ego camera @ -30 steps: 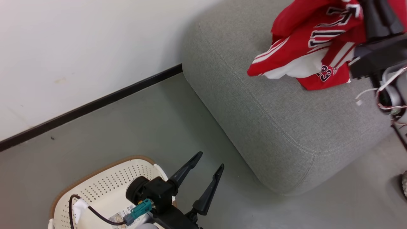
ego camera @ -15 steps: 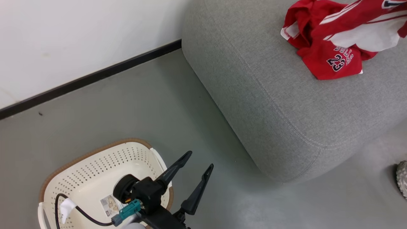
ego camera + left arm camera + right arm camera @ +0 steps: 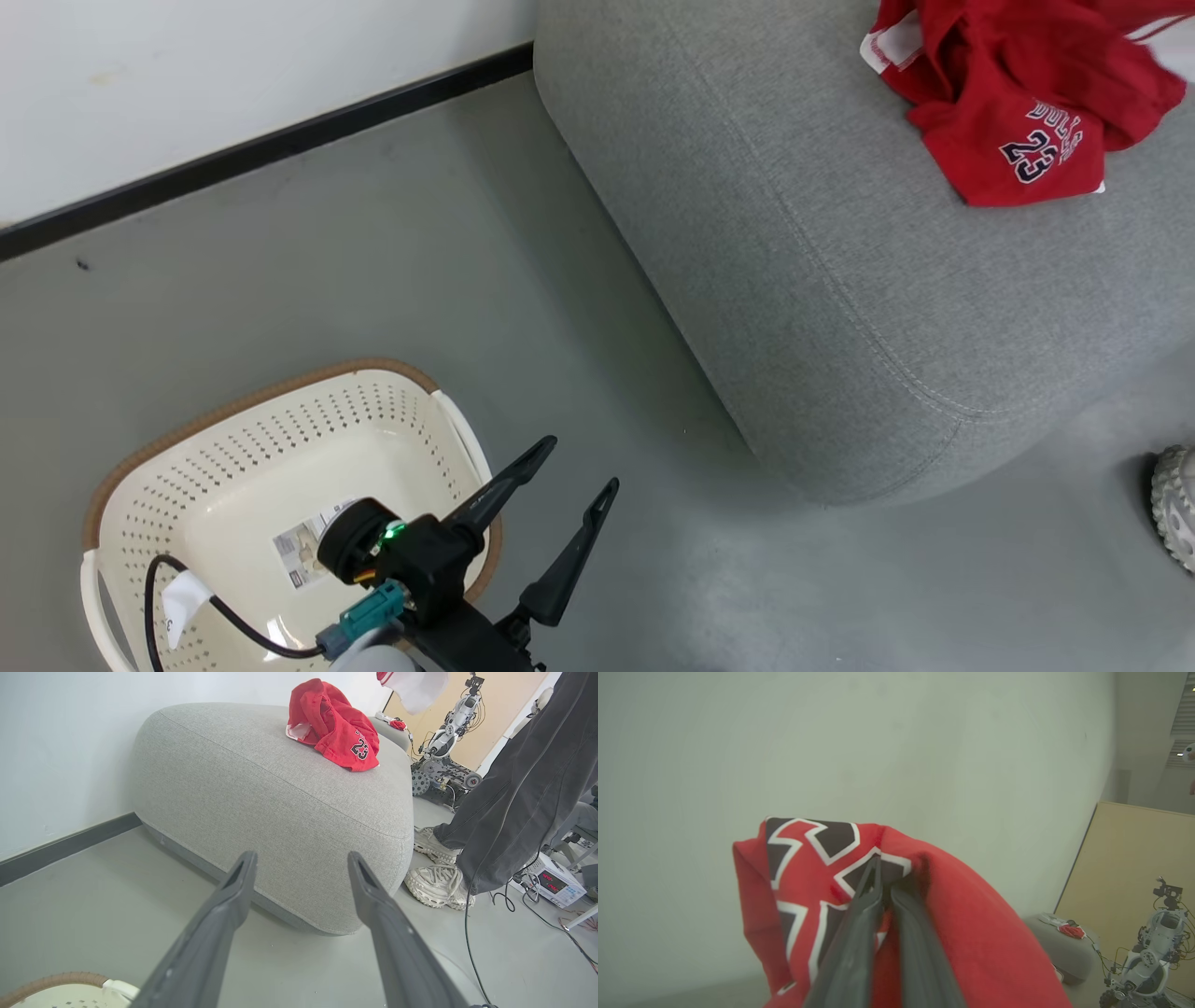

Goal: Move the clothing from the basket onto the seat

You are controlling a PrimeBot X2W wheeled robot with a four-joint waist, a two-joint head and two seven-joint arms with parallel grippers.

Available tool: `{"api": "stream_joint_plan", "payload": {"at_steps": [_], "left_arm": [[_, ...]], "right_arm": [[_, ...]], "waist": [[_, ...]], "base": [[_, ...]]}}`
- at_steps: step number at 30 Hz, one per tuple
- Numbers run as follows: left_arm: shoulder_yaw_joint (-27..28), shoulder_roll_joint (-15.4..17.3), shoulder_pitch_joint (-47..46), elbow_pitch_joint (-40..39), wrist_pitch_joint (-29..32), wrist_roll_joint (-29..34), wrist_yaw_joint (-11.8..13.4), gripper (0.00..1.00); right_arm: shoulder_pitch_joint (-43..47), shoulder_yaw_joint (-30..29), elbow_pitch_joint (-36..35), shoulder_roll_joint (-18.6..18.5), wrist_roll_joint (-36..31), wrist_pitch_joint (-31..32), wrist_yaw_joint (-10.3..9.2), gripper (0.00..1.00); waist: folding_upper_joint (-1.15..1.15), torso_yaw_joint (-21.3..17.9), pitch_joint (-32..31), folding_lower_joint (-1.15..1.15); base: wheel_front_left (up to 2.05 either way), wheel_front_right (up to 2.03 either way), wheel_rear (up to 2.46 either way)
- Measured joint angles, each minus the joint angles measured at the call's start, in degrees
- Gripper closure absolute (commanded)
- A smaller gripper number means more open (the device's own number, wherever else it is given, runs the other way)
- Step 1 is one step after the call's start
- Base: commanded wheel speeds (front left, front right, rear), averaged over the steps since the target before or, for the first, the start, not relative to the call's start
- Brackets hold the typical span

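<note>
The right gripper [image 3: 885, 877] is pinched shut on a soft, floppy red jersey [image 3: 980, 933], probably best held by a bunched fold, the number 23 jersey [image 3: 1018, 140] lies near the seat's [image 3: 840, 308] far edge, and the left gripper [image 3: 581, 462] stands wide apart by the basket [image 3: 252, 401].

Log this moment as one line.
left claw open by basket | right claw shut on held jersey | numbered jersey on seat

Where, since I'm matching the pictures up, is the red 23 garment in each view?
Head view: red 23 garment, upper right, on the grey seat.
Left wrist view: garment top centre, on the seat.
Right wrist view: a red lettered jersey pinched in the right gripper, apparently another piece.
Shared landmark: the white wall.
</note>
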Motion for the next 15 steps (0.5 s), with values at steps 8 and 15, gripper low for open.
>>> {"api": "stream_joint_plan", "payload": {"at_steps": [8, 15], "left_arm": [[-0.4, 1.6, -1.1, -1.4, 0.2, 0.0, 0.0, 0.0], [-1.0, 4.2, -1.7, -2.7, 1.1, 0.0, 0.0, 0.0]], "right_arm": [[0.8, -7.1, 3.1, -2.2, 0.4, 2.2, -0.01, 1.0], [0.4, -13.6, 5.3, -2.4, -0.9, 3.7, -0.01, 1.0]], "waist": [[0.0, 1.3, 3.5, 0.0], [0.0, 2.3, 7.2, 0.0]], "base": [[0.0, 0.0, 0.0], [0.0, 0.0, 0.0]]}}
